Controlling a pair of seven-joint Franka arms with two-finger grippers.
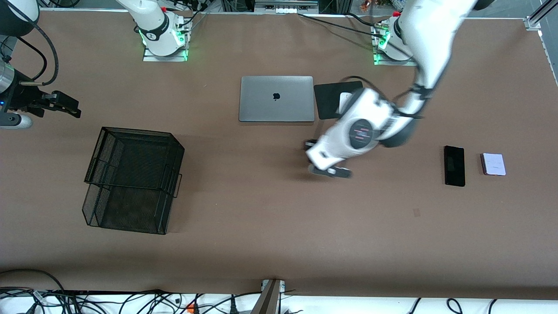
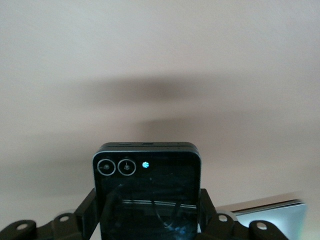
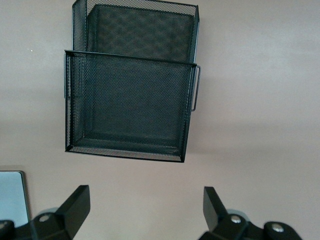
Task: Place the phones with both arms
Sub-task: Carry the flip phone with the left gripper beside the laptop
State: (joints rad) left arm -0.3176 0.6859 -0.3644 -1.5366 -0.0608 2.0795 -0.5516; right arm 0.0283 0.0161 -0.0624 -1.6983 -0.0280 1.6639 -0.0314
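Observation:
My left gripper [image 1: 323, 164] is shut on the squarish black folded phone [image 1: 335, 172] and holds it in the air over bare table, just off the laptop's corner at the left arm's end. In the left wrist view the phone [image 2: 147, 195] sits between the two fingers [image 2: 89, 210], camera rings showing. The long slim black phone [image 1: 454, 165] and the squarish white-lavender phone [image 1: 493, 164] lie side by side on the table toward the left arm's end. My right gripper [image 1: 65, 107] is open and empty, in the air at the right arm's end; it also shows in the right wrist view [image 3: 145, 205].
A black wire mesh basket [image 1: 133, 174] with two compartments stands toward the right arm's end, also in the right wrist view [image 3: 130, 100]. A closed grey laptop [image 1: 277, 98] lies mid-table. Beside it lies a black mouse pad [image 1: 331, 93] with a white mouse [image 1: 344, 101], partly hidden by the left arm.

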